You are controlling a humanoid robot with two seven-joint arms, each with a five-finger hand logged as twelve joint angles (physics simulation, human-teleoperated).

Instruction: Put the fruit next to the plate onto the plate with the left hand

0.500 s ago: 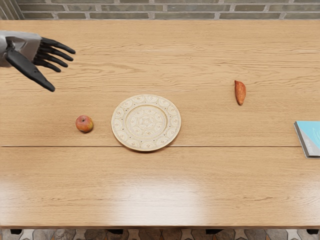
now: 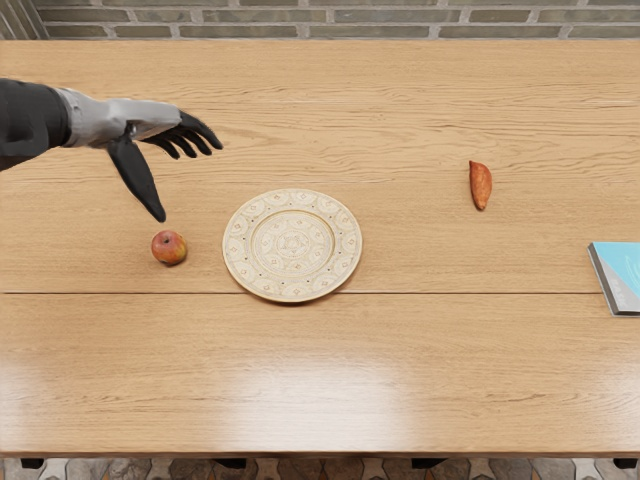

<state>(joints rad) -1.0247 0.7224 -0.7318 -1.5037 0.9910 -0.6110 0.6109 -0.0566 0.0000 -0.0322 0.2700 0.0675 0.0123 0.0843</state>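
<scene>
1. Closest to us is the desk (image 2: pixel 320 380), one broad wooden top, with a seam running across it just below the plate.
2. Out at the right edge lies one blue book (image 2: pixel 617 277), flat and cut off by the frame, well apart from everything else.
3. In the middle sits one plate (image 2: pixel 292 245), round, cream and patterned, lying flat with its whole face in view.
4. Off its left rim is one apple (image 2: pixel 169 247), red and yellow. It sits on the wood near the plate, not touching it and not on it.
5. Further back on the right is one orange-red tapered piece of produce (image 2: pixel 481 185), lying alone and well apart from the plate.
6. There is one left robot hand (image 2: pixel 148 130), its arm coming in from the left edge. It hovers behind the apple, released, with four fingers spread toward the right. The thumb hangs down, its tip just above the apple in the picture. There is no contact and it grasps nothing.
7. At the very back, one strip of brick wall (image 2: pixel 320 20) runs along the top.
</scene>
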